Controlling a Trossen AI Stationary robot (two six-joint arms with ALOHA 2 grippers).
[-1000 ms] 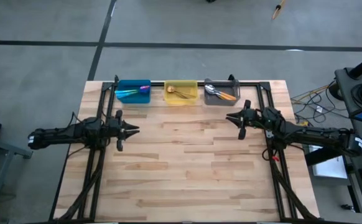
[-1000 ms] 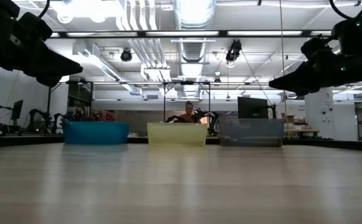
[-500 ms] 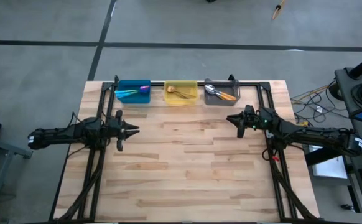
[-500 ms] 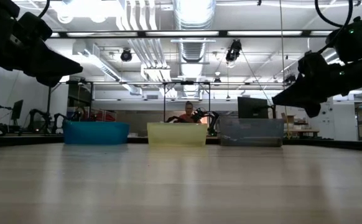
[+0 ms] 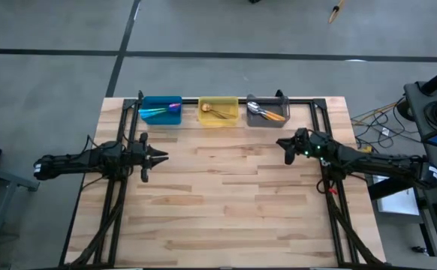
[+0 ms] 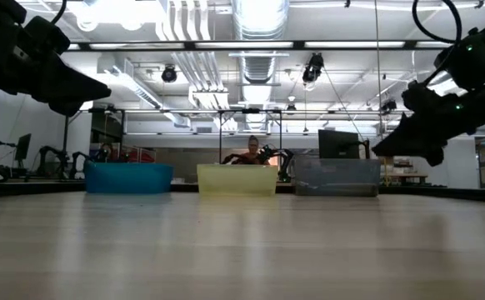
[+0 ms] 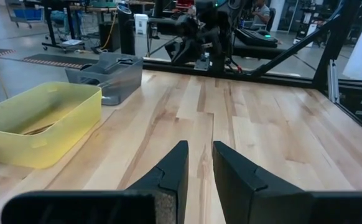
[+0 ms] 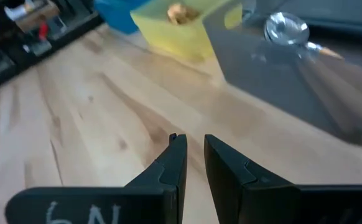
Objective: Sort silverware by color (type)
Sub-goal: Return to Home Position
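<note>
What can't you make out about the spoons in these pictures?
- High view: the spoons are too small to count.
- Low view: the walls of the blue bin, yellow bin and gray bin hide all spoons.
- Right wrist view: blur smears the gray bin's contents.

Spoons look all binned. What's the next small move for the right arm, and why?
Probably draw the right hand back toward its edge of the table to mirror the parked left hand: it holds nothing, and spoons show only inside the blue bin, yellow bin and gray bin.
</note>
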